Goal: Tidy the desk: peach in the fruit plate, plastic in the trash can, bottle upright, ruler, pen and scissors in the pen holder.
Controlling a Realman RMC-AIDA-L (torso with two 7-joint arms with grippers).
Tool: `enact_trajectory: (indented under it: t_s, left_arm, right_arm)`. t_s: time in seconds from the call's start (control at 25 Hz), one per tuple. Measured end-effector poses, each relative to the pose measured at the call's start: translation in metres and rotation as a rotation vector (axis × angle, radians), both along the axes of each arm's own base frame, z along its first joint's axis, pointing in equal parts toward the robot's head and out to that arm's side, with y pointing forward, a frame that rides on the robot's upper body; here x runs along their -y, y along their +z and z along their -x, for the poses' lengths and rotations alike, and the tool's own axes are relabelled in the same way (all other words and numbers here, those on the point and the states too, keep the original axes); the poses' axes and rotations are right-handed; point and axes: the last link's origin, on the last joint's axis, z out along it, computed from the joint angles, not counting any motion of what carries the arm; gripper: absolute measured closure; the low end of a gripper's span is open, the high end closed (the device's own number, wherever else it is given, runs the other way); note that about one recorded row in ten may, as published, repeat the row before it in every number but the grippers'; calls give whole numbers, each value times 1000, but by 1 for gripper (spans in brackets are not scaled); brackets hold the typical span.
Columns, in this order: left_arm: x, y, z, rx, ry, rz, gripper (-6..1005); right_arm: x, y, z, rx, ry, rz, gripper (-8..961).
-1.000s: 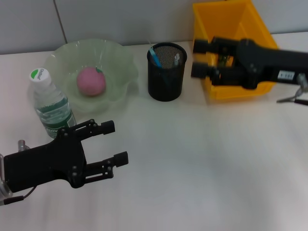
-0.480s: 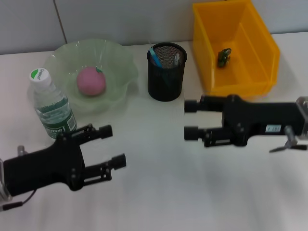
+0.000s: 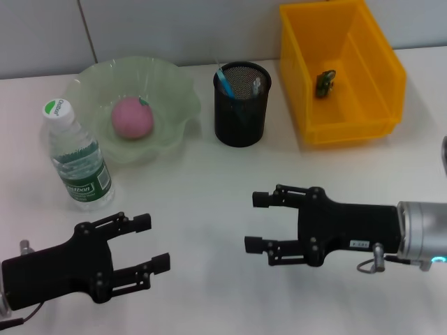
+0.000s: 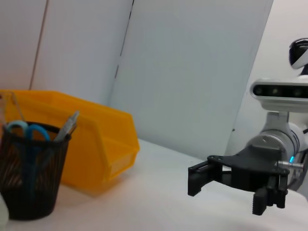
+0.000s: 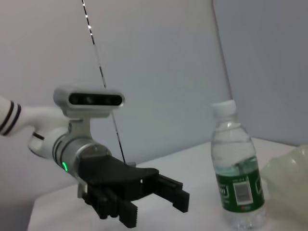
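Green plastic (image 3: 324, 82) sits in trash can (image 3: 377, 125), well beyond right gripper (image 3: 257, 222); both grippers' fingers open, empty; left gripper (image 3: 152, 243) nr bottle (image 3: 75, 157).

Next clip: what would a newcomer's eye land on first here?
Likely the bright yellow trash can at the far right of the desk, with the plastic lying inside. Then the pink peach in the fruit plate at far left, and both open pincers, left and right, empty over the near desk.
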Motion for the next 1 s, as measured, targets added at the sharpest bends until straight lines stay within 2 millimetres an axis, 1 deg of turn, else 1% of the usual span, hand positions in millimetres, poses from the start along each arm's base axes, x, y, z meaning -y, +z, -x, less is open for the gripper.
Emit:
enact_trajectory:
  t_s: [0.08, 0.2, 0.36, 0.64, 0.72, 0.8, 1.0]
  left_arm:
    - [2, 2, 7, -20, 12, 15, 215]
    - [3, 5, 11, -37, 14, 22, 215]
    - [3, 8, 13, -41, 12, 23, 215]
    - [1, 15, 12, -44, -9, 25, 215]
    - [-2, 17, 11, -44, -12, 21, 214]
    - [-11, 21, 7, -49, -23, 10, 214]
    - [-14, 21, 5, -50, -31, 10, 214]
  right_arm:
    - [1, -4, -2, 10, 1, -11, 155]
    - [3, -7, -5, 17, -3, -17, 155]
    - [4, -8, -6, 18, -6, -17, 156]
    - [1, -9, -7, 41, -11, -25, 156]
    - [0, -9, -7, 44, -10, -27, 156]
    - [0, -9, -7, 44, -10, -28, 156]
    - [-1, -9, -7, 45, -8, -31, 155]
